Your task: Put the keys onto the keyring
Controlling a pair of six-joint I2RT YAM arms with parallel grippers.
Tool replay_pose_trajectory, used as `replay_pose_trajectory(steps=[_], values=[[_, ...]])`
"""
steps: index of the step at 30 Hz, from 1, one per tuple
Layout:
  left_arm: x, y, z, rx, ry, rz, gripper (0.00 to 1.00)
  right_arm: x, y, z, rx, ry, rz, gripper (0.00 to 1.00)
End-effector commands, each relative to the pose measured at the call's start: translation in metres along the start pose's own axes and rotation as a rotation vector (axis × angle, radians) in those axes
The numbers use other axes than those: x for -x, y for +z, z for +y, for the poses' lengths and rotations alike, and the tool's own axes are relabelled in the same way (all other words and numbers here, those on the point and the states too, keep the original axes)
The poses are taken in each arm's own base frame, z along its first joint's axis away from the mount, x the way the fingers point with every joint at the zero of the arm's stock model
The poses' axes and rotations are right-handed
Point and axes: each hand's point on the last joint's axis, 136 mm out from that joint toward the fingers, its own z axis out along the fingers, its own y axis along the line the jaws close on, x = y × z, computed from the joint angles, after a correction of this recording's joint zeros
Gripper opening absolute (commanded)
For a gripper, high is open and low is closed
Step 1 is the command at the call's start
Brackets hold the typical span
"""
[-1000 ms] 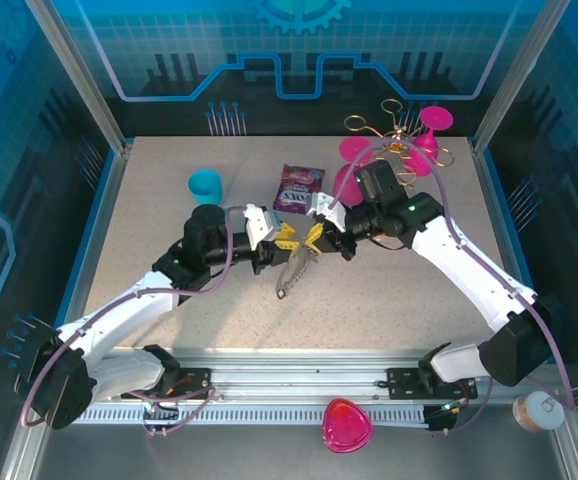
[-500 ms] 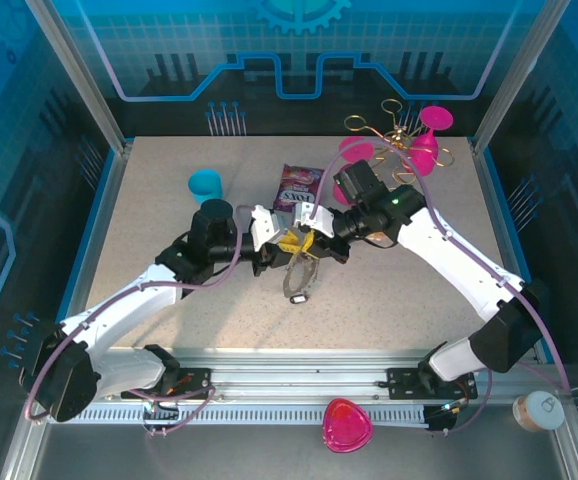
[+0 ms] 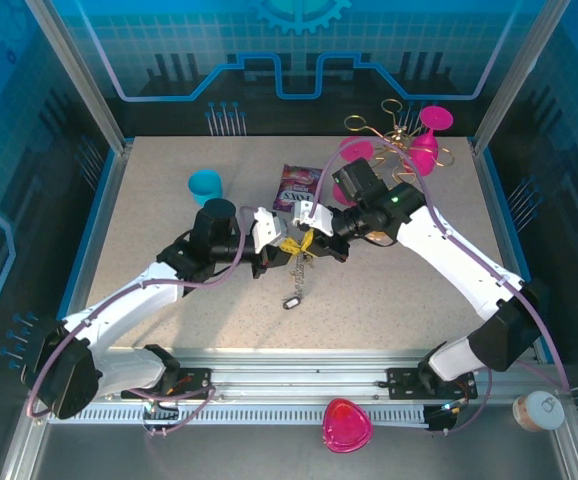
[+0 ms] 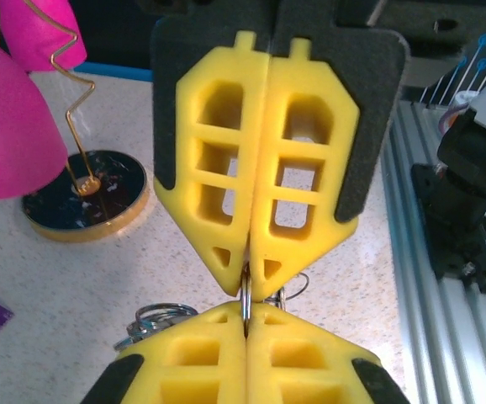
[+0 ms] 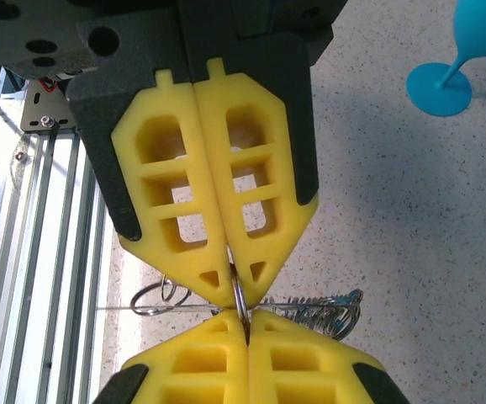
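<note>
Keys (image 3: 291, 301) lie nearest, showing as a dark tab at the low end of the keyring (image 3: 296, 275), which hangs edge-on over the desk (image 3: 169, 170). Above it the left pincer (image 3: 285, 248) and right pincer (image 3: 310, 241) meet tip to tip, both clamped fully closed on the ring's thin wire. Beyond them are a snack packet (image 3: 297, 187) and pink goblets (image 3: 354, 150).
</note>
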Motion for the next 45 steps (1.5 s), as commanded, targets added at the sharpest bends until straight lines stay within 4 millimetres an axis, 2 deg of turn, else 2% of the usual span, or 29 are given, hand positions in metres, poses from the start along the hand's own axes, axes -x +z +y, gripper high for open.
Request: replay_pose_trajectory(steps=[1,3,6,8,13,18,22,31,37,45], values=[[0.019,-0.001,-0.005,-0.039,0.045,-0.047,0.0,0.019,-0.004,0.007,0.024,-0.035,-0.057,0.0],[0.022,-0.002,-0.005,-0.034,0.053,-0.057,0.0,0.023,-0.011,0.002,0.002,-0.009,-0.095,0.0],[0.028,-0.005,-0.005,-0.019,0.062,-0.091,0.0,0.023,-0.027,-0.009,-0.028,0.077,-0.181,0.28],[0.033,-0.006,-0.005,-0.019,0.064,-0.119,0.0,0.017,-0.031,-0.01,-0.023,0.128,-0.209,0.37],[0.042,-0.007,-0.004,-0.006,0.073,-0.163,0.0,-0.003,-0.021,-0.001,0.014,0.178,-0.179,0.42],[0.046,-0.008,-0.004,-0.011,0.065,-0.186,0.0,-0.008,-0.014,-0.002,0.013,0.182,-0.18,0.43],[0.048,-0.009,-0.004,-0.008,0.063,-0.197,0.0,-0.011,-0.012,-0.004,0.006,0.177,-0.17,0.39],[0.052,-0.012,-0.007,-0.015,0.052,-0.218,0.0,-0.012,-0.013,-0.01,-0.022,0.176,-0.163,0.18],[0.058,-0.013,-0.009,-0.026,0.052,-0.238,0.0,-0.008,-0.012,-0.006,0.009,0.179,-0.182,0.01],[0.064,-0.013,-0.01,-0.04,0.055,-0.25,0.0,0.003,-0.001,0.001,0.066,0.162,-0.19,0.0]])
